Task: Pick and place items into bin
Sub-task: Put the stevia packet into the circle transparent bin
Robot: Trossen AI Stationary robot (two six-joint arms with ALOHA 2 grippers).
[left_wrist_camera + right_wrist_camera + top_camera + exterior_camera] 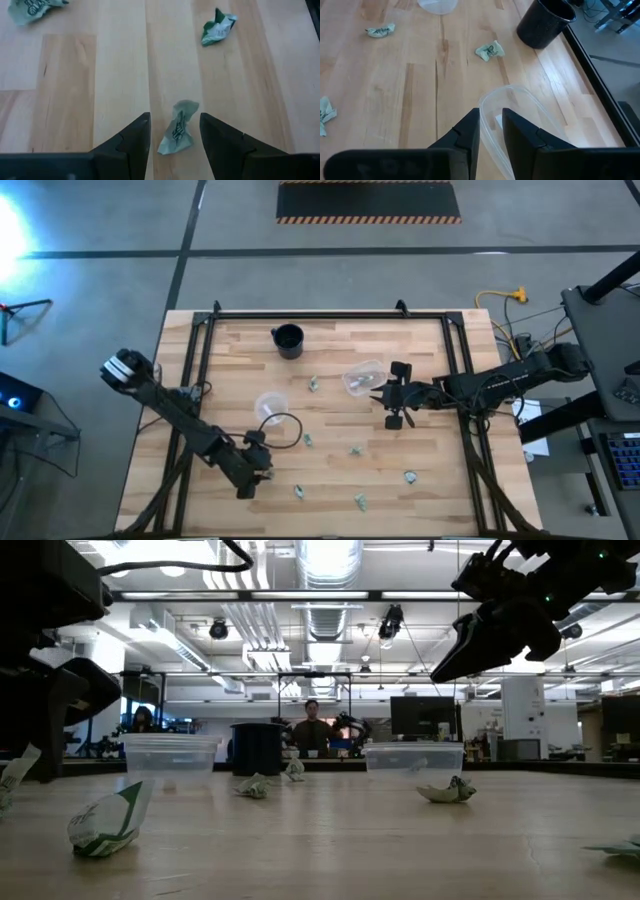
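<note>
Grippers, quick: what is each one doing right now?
Left gripper: open, fingers either side of a crumpled green piece on the table.
Right gripper: slightly open, above the clear cup's rim.

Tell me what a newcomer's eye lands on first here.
The green-and-silvery crumpled pieces scattered over the wooden table stand out. The left hand sits open around one piece near the front edge. The right hand hovers over the rim of a clear cup right of centre.

Right pincer (491,131) above the clear cup's (530,120) rim, black cup (545,22) and crumpled items (490,50) beyond.
</note>
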